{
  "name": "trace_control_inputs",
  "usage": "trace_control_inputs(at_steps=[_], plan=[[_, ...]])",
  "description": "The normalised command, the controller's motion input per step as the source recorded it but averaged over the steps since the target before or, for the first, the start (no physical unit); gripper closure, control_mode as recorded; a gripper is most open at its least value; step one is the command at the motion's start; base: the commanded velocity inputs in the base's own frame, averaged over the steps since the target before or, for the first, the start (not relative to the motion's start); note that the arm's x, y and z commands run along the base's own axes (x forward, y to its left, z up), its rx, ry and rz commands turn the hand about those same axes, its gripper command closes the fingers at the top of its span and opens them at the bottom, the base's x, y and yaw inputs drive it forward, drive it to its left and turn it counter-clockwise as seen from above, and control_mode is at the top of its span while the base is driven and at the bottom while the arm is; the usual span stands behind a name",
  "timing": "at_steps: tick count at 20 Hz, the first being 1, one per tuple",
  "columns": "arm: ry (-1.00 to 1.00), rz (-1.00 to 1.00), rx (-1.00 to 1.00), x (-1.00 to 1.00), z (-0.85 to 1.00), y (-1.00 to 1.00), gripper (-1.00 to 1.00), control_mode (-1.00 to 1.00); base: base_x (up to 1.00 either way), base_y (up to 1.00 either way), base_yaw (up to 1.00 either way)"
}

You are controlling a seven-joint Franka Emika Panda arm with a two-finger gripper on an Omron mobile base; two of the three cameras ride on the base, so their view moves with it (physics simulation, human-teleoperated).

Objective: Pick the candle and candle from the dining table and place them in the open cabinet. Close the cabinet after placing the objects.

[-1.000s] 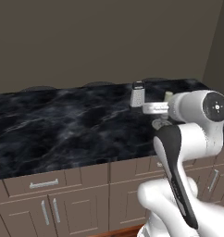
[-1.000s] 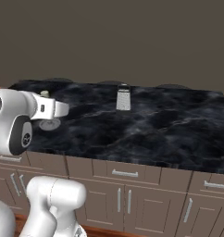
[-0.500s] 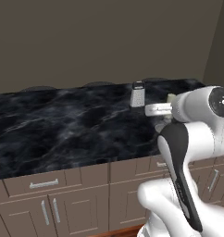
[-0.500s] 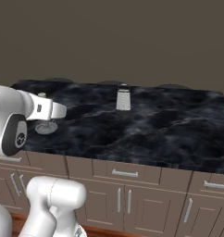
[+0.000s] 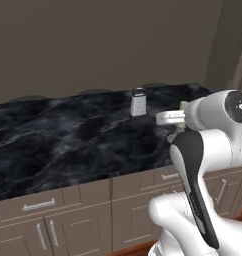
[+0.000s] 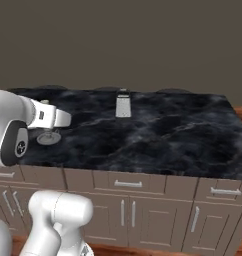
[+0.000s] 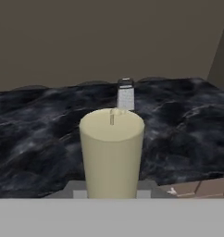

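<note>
A short cream candle (image 7: 111, 148) stands upright between my fingertips, wick on top, with my gripper (image 7: 111, 190) shut on its lower part. The hand (image 5: 165, 118) hovers over the right part of the black marble dining table (image 5: 68, 140), pointing roughly toward the box grater. In the right base view the hand (image 6: 60, 119) hangs above a round grey dish base (image 6: 48, 137) that moves with it, the underside of what I hold. The cabinet is out of view.
A silver-grey box grater (image 5: 138, 103) (image 6: 123, 104) (image 7: 125, 97) stands upright near the table's far edge, ahead of the hand. Brown drawer fronts with silver handles (image 6: 128, 184) run below the table's front. The table ends at the right (image 6: 235, 125).
The whole scene has shifted a little left in both base views, so the camera moved. The hand still holds the candle at about the same height over the table.
</note>
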Motion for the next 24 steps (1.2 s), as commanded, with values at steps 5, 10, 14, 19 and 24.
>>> trace_control_inputs(at_steps=[5,10,14,19,24], plan=[[0.0,0.0,0.0,0.0,0.0,0.0,1.0,1.0,-0.25,-0.34,-0.38],[0.0,0.0,0.0,0.0,0.0,0.0,1.0,1.0,-0.14,-0.34,-0.57],[0.0,0.0,0.0,0.0,0.0,0.0,1.0,1.0,0.0,-0.19,-0.68],[0.0,0.0,0.0,0.0,0.0,0.0,1.0,1.0,0.0,-0.08,-0.73],[0.0,0.0,0.0,0.0,0.0,0.0,1.0,1.0,0.04,-0.02,-0.76]])
